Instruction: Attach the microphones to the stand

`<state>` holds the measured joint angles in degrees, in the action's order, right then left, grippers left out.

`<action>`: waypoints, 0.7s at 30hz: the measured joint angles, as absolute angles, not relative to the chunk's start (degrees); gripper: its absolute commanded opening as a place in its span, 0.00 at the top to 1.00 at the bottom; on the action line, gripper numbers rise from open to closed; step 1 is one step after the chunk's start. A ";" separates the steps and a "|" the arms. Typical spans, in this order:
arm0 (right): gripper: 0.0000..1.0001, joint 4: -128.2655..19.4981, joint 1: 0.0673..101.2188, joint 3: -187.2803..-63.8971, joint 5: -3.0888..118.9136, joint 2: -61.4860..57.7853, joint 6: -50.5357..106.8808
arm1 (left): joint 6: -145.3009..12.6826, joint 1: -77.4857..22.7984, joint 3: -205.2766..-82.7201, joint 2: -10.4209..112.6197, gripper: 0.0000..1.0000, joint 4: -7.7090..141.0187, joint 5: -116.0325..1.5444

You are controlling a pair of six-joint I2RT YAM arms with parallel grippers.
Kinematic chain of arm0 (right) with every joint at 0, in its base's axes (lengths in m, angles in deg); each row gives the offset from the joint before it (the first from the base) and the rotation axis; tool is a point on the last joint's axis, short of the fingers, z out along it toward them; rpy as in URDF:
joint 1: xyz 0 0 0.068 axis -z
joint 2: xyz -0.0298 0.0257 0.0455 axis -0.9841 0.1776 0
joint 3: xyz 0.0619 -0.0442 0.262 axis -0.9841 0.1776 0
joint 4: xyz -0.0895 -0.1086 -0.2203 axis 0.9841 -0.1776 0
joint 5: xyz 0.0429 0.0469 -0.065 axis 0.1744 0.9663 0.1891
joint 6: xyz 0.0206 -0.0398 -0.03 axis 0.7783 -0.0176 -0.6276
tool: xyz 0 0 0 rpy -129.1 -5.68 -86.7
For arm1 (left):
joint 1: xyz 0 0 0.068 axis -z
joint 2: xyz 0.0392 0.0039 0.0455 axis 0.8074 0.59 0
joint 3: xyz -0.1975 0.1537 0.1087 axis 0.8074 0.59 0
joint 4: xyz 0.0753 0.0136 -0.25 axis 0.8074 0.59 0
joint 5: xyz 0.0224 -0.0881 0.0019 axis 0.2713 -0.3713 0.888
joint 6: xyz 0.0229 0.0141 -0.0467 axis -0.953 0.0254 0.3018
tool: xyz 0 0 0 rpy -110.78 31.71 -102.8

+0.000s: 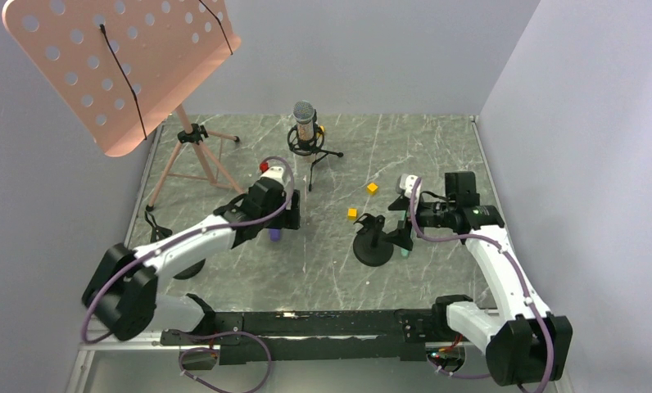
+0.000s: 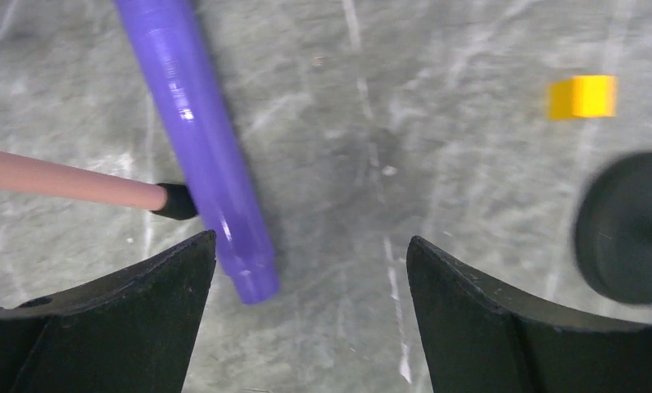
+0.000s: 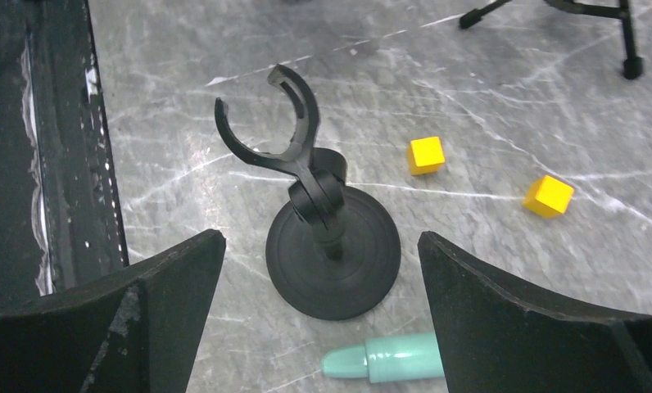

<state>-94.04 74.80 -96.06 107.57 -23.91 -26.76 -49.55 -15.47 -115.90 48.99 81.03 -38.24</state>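
Observation:
A purple microphone point(image 2: 208, 155) lies on the marble table, its end between my open left gripper's point(image 2: 310, 254) fingers, close to the left one. From above it shows just under the left gripper point(image 1: 280, 223) as a purple tip point(image 1: 275, 236). A mint green microphone point(image 3: 384, 360) lies flat beside a black round-base stand point(image 3: 332, 262) with an empty C-shaped clip point(image 3: 294, 123). My right gripper point(image 3: 321, 243) is open above them, holding nothing. From above it point(image 1: 402, 233) hangs right of the stand point(image 1: 373, 243). A silver-pink microphone with a grey mesh head point(image 1: 305, 121) stands upright in a small tripod stand at the back.
A pink music stand point(image 1: 118, 65) fills the back left; one leg's black foot point(image 2: 175, 202) touches the purple microphone. Two yellow cubes point(image 1: 373, 187) point(image 1: 352, 214) lie near the round stand. Another dark round base point(image 1: 187, 267) shows partly under the left arm.

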 measured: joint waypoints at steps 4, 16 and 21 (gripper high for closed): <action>0.05 -93.80 80.17 -96.06 109.41 -26.51 -23.53 | -49.16 -16.15 -122.46 59.04 0.11 85.45 -33.04; 0.04 -95.37 85.14 -96.06 113.51 -25.31 -22.91 | -48.11 -17.83 -132.93 73.45 0.34 90.87 -23.84; 0.04 -95.50 86.27 -96.06 113.97 -25.44 -22.94 | -47.23 -18.93 -132.93 77.47 0.48 91.15 -23.73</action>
